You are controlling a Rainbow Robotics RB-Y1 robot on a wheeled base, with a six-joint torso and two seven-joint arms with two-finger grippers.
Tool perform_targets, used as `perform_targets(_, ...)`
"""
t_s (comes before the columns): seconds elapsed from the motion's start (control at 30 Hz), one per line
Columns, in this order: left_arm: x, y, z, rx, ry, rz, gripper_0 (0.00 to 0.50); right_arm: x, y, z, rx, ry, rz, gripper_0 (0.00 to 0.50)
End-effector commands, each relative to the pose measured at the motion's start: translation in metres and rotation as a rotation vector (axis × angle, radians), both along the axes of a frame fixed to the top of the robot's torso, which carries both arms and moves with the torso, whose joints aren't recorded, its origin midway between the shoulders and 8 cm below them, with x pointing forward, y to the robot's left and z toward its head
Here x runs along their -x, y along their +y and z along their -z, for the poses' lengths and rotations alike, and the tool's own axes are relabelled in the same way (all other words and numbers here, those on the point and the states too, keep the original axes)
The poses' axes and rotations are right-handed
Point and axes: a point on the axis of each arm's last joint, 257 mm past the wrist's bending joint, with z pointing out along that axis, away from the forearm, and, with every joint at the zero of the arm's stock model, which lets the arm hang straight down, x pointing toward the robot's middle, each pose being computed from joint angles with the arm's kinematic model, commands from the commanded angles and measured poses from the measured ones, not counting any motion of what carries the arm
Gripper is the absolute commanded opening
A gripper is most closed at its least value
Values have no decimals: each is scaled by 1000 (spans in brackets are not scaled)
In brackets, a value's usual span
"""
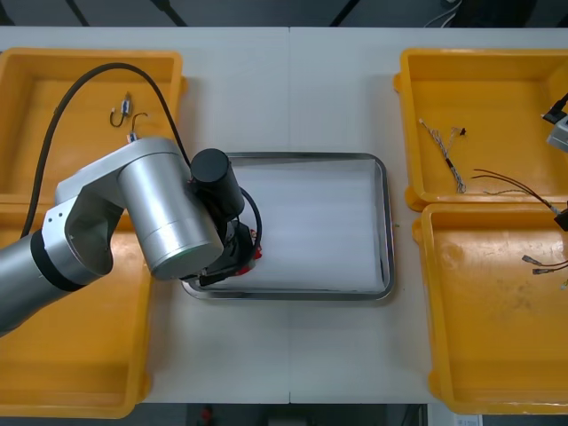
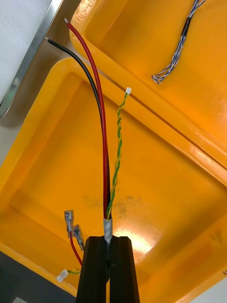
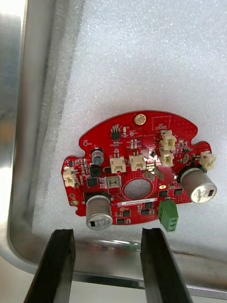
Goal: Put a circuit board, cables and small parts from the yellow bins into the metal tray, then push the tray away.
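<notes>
A round red circuit board (image 3: 137, 175) lies flat on the white lining of the metal tray (image 3: 42, 118), near its corner. My left gripper (image 3: 108, 239) stands open just short of the board, apart from it. From the front, the left gripper (image 1: 232, 264) sits over the tray's (image 1: 383, 222) near left corner, with a bit of the board (image 1: 257, 253) showing. At the table's right edge my right gripper (image 1: 562, 218) is shut on a cable bundle (image 1: 506, 182). That bundle (image 2: 106, 142) holds a red wire, a black wire and a yellow-green twisted pair, and the right gripper (image 2: 109, 242) grips its taped end above the near right bin (image 2: 56, 156).
A twisted blue and white cable (image 1: 444, 149) lies in the far right bin (image 1: 417, 124). More wire ends with terminals (image 2: 72, 229) rest in the near right bin (image 1: 435, 293). Small metal parts (image 1: 124, 112) sit in the far left bin (image 1: 53, 62).
</notes>
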Motion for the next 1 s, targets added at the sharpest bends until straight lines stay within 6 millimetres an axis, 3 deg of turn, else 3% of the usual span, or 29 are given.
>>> perform_targets(0.03, -7, -17, -11, 19, -40, 5, 475, -6, -8, -26, 24, -62, 32, 0)
perform_targets(0.07, -7, -17, -12, 21, -41, 4, 500, -6, -8, -26, 24, -62, 32, 0)
perform_targets(0.2, -10, -17, -18, 15, -53, 3, 500, -6, -8, -26, 24, -62, 32, 0)
perform_targets(0.47, -14, -15, -48, 21, -69, -1, 500, -6, -8, -26, 24, -62, 32, 0)
perform_targets(0.67, -18, 8, -97, 7, -100, -11, 500, -6, -8, -26, 24, -62, 32, 0)
perform_targets(0.83, -24, 36, -149, 46, -150, -40, 500, -6, -8, -26, 24, -62, 32, 0)
perform_targets(1.0, -23, 66, -184, 68, -150, -70, 500, -6, -8, -26, 24, -62, 32, 0)
